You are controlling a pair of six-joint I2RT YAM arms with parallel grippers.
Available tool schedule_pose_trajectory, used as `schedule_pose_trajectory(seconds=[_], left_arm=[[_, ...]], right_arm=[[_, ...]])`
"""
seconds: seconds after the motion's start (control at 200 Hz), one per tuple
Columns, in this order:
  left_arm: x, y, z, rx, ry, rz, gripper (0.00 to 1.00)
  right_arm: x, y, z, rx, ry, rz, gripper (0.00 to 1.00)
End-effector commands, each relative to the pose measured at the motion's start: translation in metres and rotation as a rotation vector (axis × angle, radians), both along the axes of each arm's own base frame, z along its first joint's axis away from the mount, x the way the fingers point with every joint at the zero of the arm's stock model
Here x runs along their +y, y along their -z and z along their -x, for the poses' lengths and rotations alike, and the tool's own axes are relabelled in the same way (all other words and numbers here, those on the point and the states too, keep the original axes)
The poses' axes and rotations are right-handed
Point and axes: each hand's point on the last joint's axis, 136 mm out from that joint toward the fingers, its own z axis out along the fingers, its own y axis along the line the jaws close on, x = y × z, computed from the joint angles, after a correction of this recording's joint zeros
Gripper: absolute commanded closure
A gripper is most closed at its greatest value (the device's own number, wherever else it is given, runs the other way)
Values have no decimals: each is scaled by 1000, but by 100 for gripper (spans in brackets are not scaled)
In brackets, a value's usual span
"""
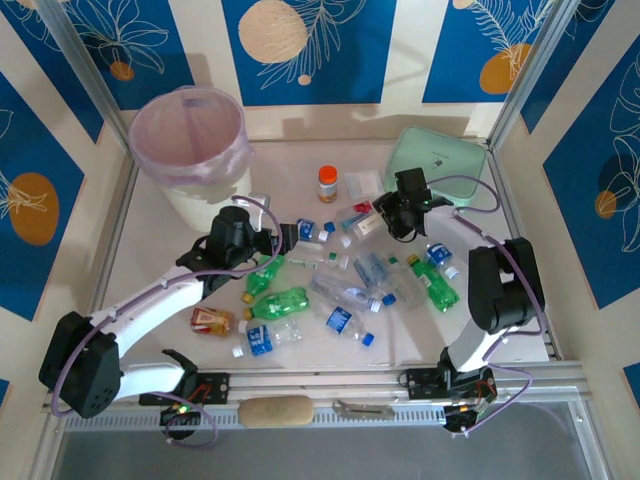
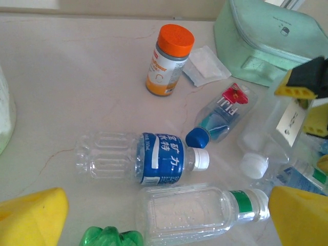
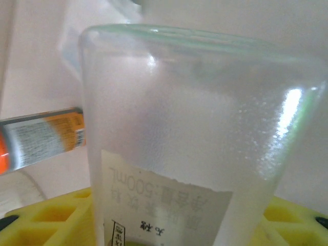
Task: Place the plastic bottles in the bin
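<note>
Right gripper [image 1: 398,212] holds a clear bottle [image 3: 205,128]; bin [image 1: 238,130] is off to its left

The clear bottle sits clamped between the right pads [image 3: 46,215], gripped across its body, with the base end sticking out past them. The bin is well to this gripper's left and a bit beyond it, with the loose bottles [image 2: 143,158] in between. My read: the carry is a long leftward reach. Left gripper [image 2: 164,220] is nearer the bin, jaws wide and empty, hovering over the loose bottles.
</note>
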Motion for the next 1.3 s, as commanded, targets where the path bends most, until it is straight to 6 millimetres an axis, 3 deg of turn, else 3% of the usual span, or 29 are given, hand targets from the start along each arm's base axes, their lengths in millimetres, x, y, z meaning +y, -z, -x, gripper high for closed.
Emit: schedule_pose_trajectory(seconds=[0.0, 0.235, 0.44, 0.65, 0.88, 1.12, 1.296], left_arm=[[-16, -30, 2, -41, 77, 56, 0], [-71, -67, 19, -49, 393, 184, 0], [-112, -81, 22, 22, 591, 330, 0], [-143, -71, 19, 104, 674, 386, 0], [-175, -56, 26, 170, 735, 369, 0], [-186, -36, 22, 217, 722, 341, 1], [-181, -16, 13, 230, 650, 263, 1]], right_arm=[[0, -29, -4, -102, -53, 1, 60], [13, -77, 4, -255, -234, 10, 62], [40, -100, 24, -308, -420, -42, 63], [58, -116, 41, -354, -502, -80, 64], [76, -122, 47, -375, -563, -118, 64], [82, -126, 54, -380, -594, -145, 65], [80, -131, 59, -394, -591, -136, 66]])
